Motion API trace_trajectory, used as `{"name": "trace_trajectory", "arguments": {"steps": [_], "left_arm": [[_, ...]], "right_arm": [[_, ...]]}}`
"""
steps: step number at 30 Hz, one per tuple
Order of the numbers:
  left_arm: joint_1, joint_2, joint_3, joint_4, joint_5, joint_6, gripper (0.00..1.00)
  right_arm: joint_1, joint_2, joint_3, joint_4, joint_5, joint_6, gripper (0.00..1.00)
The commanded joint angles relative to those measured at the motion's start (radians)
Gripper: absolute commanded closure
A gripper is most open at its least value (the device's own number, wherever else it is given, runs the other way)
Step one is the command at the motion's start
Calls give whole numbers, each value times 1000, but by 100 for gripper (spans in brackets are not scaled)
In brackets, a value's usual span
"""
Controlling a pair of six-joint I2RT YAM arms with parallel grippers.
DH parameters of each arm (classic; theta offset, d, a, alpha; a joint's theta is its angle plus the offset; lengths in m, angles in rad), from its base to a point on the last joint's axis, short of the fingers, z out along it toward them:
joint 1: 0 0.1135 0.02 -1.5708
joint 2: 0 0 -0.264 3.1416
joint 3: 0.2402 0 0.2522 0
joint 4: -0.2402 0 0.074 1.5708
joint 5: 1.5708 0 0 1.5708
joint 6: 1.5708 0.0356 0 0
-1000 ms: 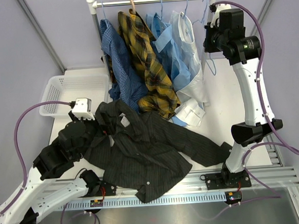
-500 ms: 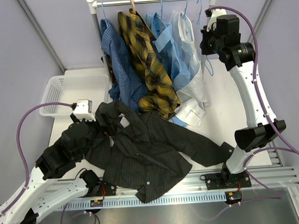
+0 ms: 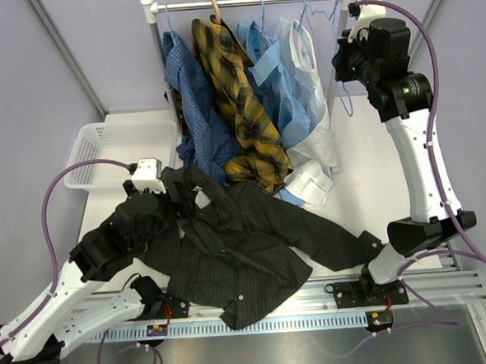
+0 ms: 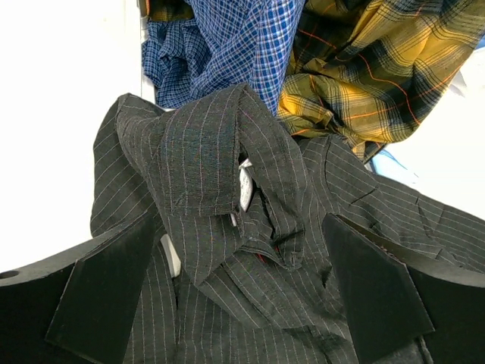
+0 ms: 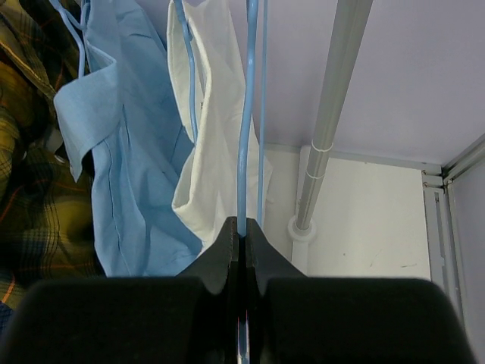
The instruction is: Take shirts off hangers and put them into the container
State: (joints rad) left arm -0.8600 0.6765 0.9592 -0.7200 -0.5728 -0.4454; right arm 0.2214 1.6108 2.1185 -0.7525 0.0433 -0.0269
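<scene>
Left gripper point(image 3: 177, 204), jaws spread wide, hangs over the collar of the black pinstriped button-up shirt point(image 3: 247, 248). That shirt lies crumpled on the white tabletop point(image 3: 366, 166), near the white slotted plastic laundry basket point(image 3: 88, 150). The right gripper point(image 3: 343, 59) is raised by the right end of the white-and-metal clothes rail point(image 3: 240, 1). On the rail hang a dark blue small-check shirt point(image 3: 190, 94), a yellow-and-dark plaid shirt point(image 3: 238, 100), a light blue shirt point(image 3: 274, 89) and a white shirt point(image 3: 310, 87).

From the left wrist, the two black fingers point(image 4: 106, 303) stand either side of the pinstriped collar.

From the right wrist, the jaws are pinched tight on a thin light-blue wire hanger point(image 5: 244, 114) beside the white shirt.
</scene>
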Motion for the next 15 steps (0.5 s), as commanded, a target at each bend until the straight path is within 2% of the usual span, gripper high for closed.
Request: {"name": "trace_trajectory", "arguments": {"steps": [1,9,13,15], "left_arm": [[3,5,18,25,-29,2,1],[3,-17,7,25,-15,1,1],[3,-2,6,24,30,30,1],[3,24,3,25,71,54,1]], "right_arm": [[-2,67,95,7,15,-21,100],[-2,169,129,4,12,-7,100],[-2,149,71,10,13,16,100],[-2,117,-10,45,20,21,93]]}}
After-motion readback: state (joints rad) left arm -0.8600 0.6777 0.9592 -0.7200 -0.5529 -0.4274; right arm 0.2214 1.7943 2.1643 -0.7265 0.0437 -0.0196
